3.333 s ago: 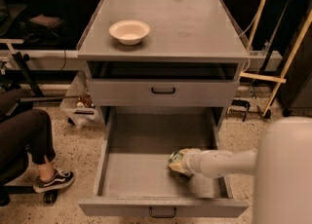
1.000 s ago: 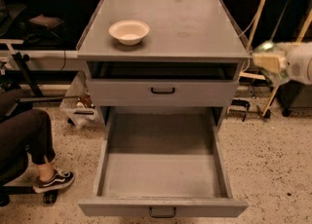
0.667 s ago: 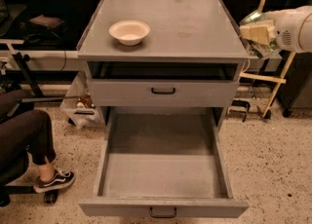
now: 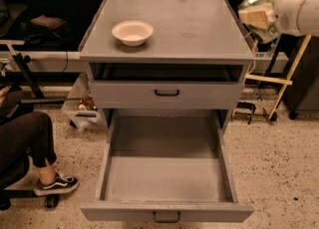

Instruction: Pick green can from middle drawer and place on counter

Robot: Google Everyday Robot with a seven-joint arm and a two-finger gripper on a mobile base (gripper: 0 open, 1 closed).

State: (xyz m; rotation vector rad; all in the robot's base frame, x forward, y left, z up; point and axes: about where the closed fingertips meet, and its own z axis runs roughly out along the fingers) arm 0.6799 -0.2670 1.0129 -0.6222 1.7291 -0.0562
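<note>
My gripper [image 4: 255, 15] is at the upper right, level with the right edge of the counter [image 4: 199, 29], and is shut on the green can [image 4: 253, 3]. The can shows as a shiny green and silvery shape between the cream fingers [image 4: 256, 19], held in the air just off the counter's right edge. The middle drawer [image 4: 167, 175] is pulled fully out below, its flat floor bare.
A cream bowl [image 4: 132, 32] sits on the counter's left part. A shallower drawer front [image 4: 167, 93] with a black handle is shut above the open drawer. A seated person's leg and shoe [image 4: 42, 173] are at the left. Wooden poles [image 4: 286, 68] lean at the right.
The gripper lifted the green can out of the middle drawer, rose on the cabinet's right side and now holds it higher, by the counter's right edge. The drawer is empty.
</note>
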